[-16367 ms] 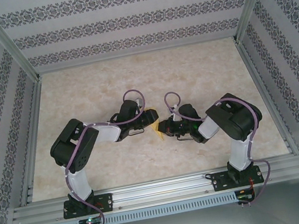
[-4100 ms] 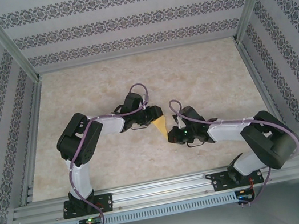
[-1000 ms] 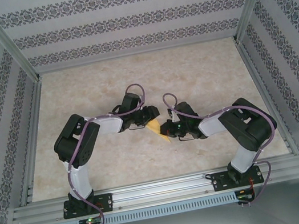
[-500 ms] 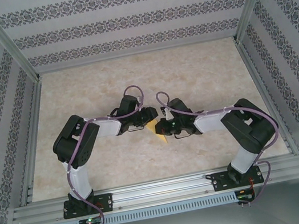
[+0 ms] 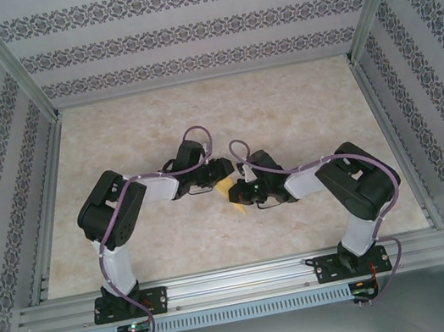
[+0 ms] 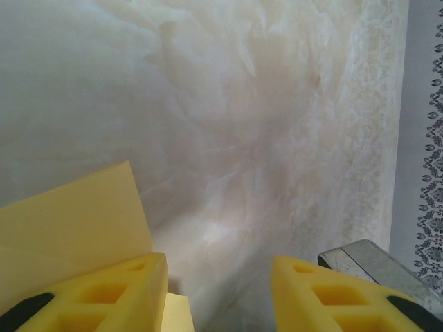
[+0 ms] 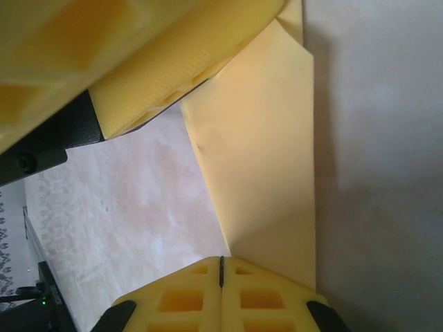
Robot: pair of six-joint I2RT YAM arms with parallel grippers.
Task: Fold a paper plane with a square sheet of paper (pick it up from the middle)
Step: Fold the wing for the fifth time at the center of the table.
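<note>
The square sheet of paper (image 5: 227,187), yellow-orange and already folded into a narrower shape with long straight edges, sits near the middle of the counter (image 5: 280,104), between the tips of the two tools. From the right wrist it runs as a tapering strip away from the right tool (image 7: 221,268) and casts a shadow on the pale marbled surface beside it. That tool is clenched, its yellow fingers flush with only a thin seam between them; the paper's near end meets the tips and passes under one finger, and whether it is pinched or merely pressed I cannot tell. One finger (image 7: 180,76) of the left tool lies across the paper's far end. The left tool (image 6: 214,277) is released, bare counter showing in the gap, with the paper just beside one of its fingers. Both arms reach inward from the near edge; patterned walls (image 5: 198,28) enclose the counter.
</note>
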